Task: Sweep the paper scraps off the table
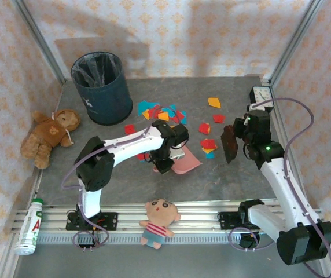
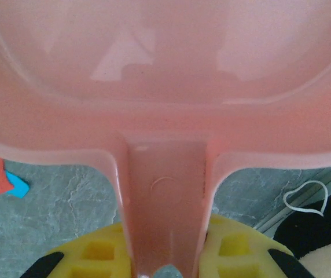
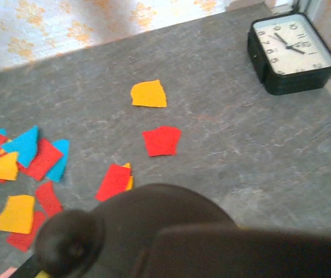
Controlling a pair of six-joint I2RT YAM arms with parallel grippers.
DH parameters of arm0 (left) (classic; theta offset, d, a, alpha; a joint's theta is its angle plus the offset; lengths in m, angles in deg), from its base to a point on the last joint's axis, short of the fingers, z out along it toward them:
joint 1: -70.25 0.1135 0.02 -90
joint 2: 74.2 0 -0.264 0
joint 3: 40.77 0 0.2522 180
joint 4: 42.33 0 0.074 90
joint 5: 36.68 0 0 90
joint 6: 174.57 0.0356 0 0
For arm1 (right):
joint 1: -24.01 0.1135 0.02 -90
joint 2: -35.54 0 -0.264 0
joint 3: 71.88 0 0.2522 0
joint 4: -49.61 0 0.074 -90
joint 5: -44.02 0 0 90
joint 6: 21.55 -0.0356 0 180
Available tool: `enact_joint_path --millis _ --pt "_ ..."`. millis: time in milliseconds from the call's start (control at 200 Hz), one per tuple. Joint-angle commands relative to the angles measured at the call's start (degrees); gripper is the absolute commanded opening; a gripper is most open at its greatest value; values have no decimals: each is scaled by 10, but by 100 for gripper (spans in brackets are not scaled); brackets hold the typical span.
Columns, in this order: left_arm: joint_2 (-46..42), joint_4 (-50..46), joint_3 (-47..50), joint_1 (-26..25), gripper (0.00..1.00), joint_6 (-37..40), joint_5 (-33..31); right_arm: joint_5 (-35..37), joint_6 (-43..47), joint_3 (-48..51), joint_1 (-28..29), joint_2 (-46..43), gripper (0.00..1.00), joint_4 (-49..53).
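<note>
**Desk:** Where are the scraps?

**Operator:** The paper scraps (image 1: 164,113) lie strewn across the table (image 1: 223,179), centre frame. Just below them my left gripper (image 1: 163,164) is clamped on the pink dustpan (image 1: 187,163) by its handle. The right gripper (image 1: 243,138), centre right, is closed on a dark brush (image 1: 230,145).

**Desk:** Next?

**Operator:** Sweeping looks about to start. I lower the brush beyond the right-hand scraps and draw it left toward the pan's lip.

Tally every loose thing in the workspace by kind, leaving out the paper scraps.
2 soft toys: teddy bear, doll
1 bin
1 clock
1 bottle
1 dustpan
1 brush
Total: 7
</note>
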State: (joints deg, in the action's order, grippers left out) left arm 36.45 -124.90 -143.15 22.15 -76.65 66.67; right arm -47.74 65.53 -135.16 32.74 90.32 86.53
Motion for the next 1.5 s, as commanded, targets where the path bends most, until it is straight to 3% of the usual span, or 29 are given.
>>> enact_joint_path --millis 0,225,641,1491 --pt "19 -49 -29 -5 0 28 -18 65 44 12 19 -18 0 5" --pt "65 -66 -69 -11 0 38 -23 59 68 42 34 -14 0 -32" --pt "150 -115 -154 -10 0 51 -24 -41 82 34 40 32 0 -48" --pt "201 -116 -228 1 0 34 -19 -226 84 14 48 34 0 -27"
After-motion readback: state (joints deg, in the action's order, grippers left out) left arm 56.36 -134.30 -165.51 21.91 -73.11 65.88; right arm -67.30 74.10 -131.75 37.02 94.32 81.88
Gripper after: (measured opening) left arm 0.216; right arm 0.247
